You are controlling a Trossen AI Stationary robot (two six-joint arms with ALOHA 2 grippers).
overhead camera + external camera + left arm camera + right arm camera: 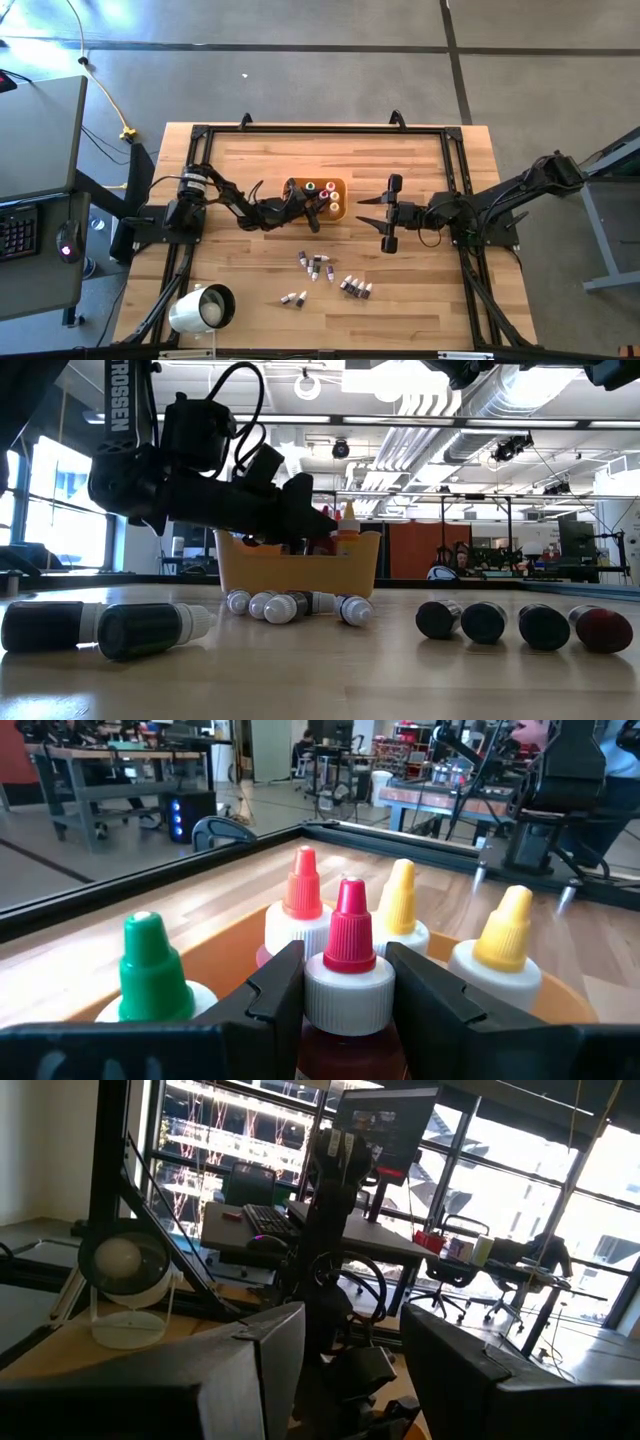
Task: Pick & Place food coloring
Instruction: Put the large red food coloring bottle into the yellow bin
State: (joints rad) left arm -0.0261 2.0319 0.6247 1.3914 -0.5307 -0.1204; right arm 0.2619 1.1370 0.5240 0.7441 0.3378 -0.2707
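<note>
The food coloring bottles are in two groups. Several stand upright in the rectangular orange tray point(338, 208) with green, orange, red and yellow caps. Several more lie on their sides on the table point(315, 265), point(355, 287), point(295, 298), seen close in the low view point(150, 630), point(545, 626). My left gripper point(312, 207) reaches over the tray and is part open around a red-capped bottle point(348, 982). My right gripper point(385, 213) hovers open to the tray's right and holds nothing; its fingers show in the right wrist view point(350, 1365). My left gripper is around the red-capped bottle at its white collar point(345, 1005), just below the red tip, one finger point(280, 988) on each side. The bottle stands upright among the other bottles in the tray. Its bottom is hidden, so I cannot tell whether it rests in the tray.
A white round lamp-like object point(203, 308) sits at the table's near left corner. A black frame point(320, 128) runs along the table's edges. Bare wood lies between the tray and the loose bottles. Desks and equipment stand beyond the table.
</note>
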